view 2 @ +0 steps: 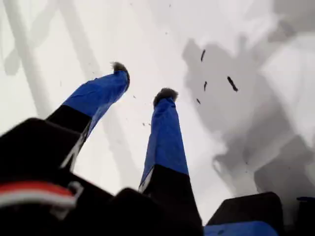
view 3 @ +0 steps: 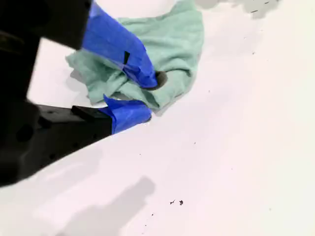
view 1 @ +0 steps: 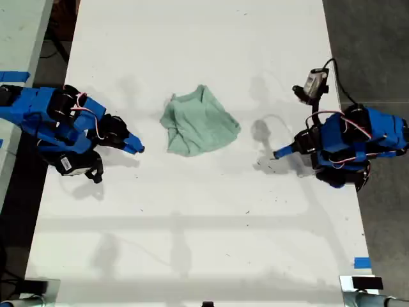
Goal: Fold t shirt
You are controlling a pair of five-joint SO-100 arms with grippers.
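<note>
White table: crumpled t shirt lies between our barely open, empty first gripper and second gripper. We should first spread it flat.

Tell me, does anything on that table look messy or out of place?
The t shirt lies bunched and wrinkled in a heap near the middle of the white table, neither flat nor folded. A few small dark specks dot the tabletop. Nothing else stands out.
</note>
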